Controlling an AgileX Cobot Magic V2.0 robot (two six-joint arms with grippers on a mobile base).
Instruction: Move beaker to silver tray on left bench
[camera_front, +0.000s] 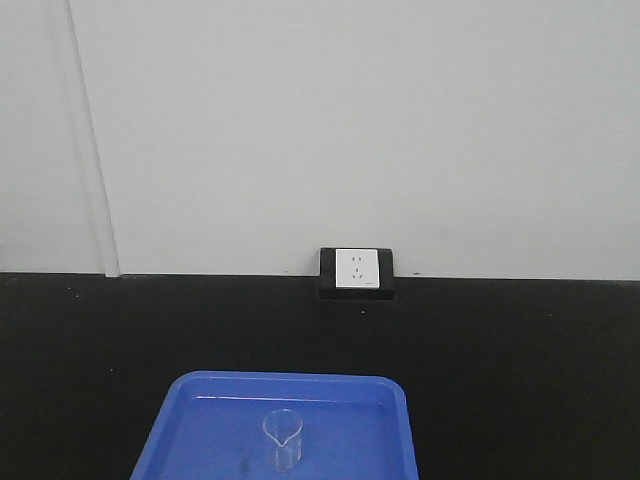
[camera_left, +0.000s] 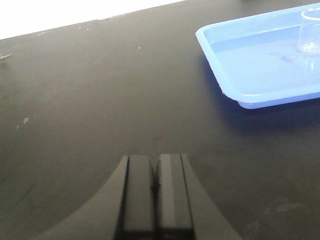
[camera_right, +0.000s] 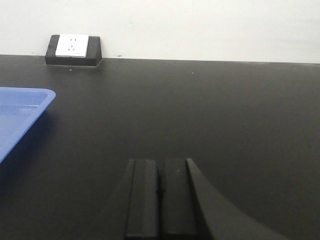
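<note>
The small clear glass beaker (camera_front: 282, 440) stands upright in a bright blue plastic tray (camera_front: 200, 420) on a black benchtop; it also shows at the top right of the left wrist view (camera_left: 310, 32). My left gripper (camera_left: 155, 165) is shut and empty, low over the black surface to the left of the blue tray (camera_left: 235, 60). My right gripper (camera_right: 160, 167) is shut and empty over the black surface to the right of the blue tray's corner (camera_right: 20, 107). The silver tray and the left bench with the sink are out of view.
A black-framed white wall socket (camera_front: 357, 271) sits at the back edge of the counter against a white wall; it also shows in the right wrist view (camera_right: 73, 48). Bare black benchtop (camera_front: 520, 380) lies on both sides of the blue tray.
</note>
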